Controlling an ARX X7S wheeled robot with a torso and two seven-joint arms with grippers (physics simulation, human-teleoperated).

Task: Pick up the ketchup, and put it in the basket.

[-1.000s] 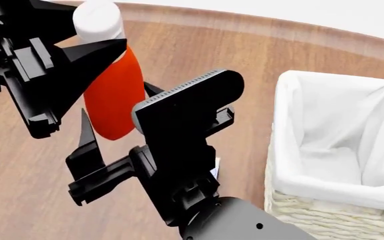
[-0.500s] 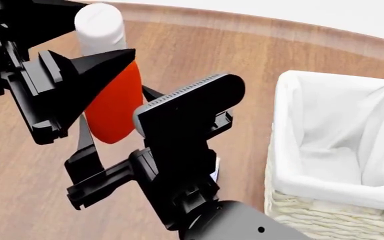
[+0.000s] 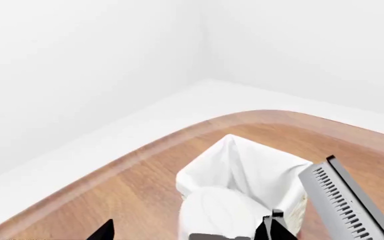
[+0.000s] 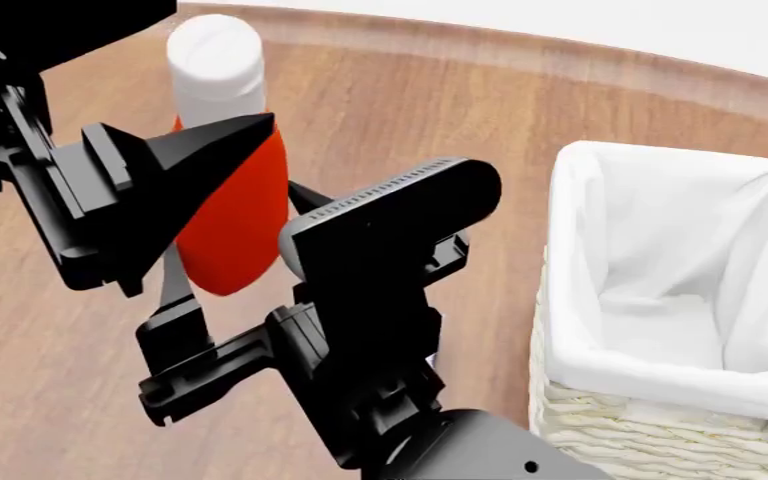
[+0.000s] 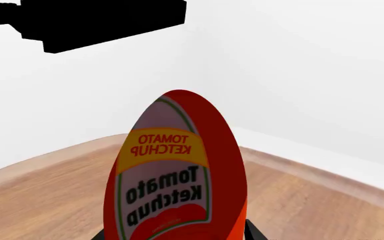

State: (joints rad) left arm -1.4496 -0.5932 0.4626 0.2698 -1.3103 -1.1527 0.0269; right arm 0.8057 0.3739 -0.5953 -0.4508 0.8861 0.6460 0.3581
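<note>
The ketchup [image 4: 231, 215] is an orange-red bottle with a white cap [image 4: 213, 55], held above the wooden table. My right gripper [image 4: 231, 255] is shut on its red body. In the right wrist view both fingers press the labelled bottle [image 5: 178, 170] at the gripper [image 5: 177, 234]. My left gripper [image 4: 220, 70] stands open around the cap. In the left wrist view one fingertip [image 3: 105, 229] is clear of the cap [image 3: 222, 215]. The basket [image 4: 624, 420], cream wicker with a white liner, sits to the right, also seen as the basket [image 3: 245, 165] beyond the cap.
The round wooden table [image 4: 491, 120] has a raised rim at the back, and white walls stand beyond it. The right arm's wrist block [image 4: 391, 225] sits between the bottle and the basket, and shows as a ridged grey bar [image 3: 342, 200].
The left gripper's fingers have spread apart around the cap. Both arms and the bottle have drifted slightly down and right in the head view.
</note>
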